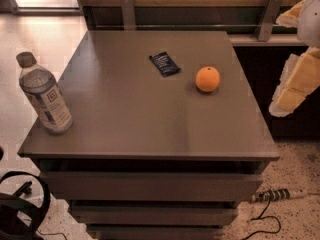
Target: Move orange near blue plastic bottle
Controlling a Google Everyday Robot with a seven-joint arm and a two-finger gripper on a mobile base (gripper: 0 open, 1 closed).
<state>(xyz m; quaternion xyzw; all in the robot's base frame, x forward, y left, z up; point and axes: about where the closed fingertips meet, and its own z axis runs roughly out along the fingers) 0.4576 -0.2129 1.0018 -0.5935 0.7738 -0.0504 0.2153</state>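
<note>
In the camera view, we see the orange (pixel 207 79) resting on the right half of the surface (pixel 145 129), toward the back, with nothing touching it. The blue plastic bottle (pixel 46 98) stands upright at the front-left corner, close to the edge, so the two are well apart. A flat dark snack packet (pixel 164 64) lies near the orange on its left, not touching it. The end effector (pixel 296 81) hangs beyond the right edge of the surface, apart from the orange. It is spread, not pressed together. We judge it sits on that side because the fruit is nearest there, and the grasp has not yet begun. The carry leftward should clear the packet and stop short of the bottle, which a nudge could tip off the edge.
</note>
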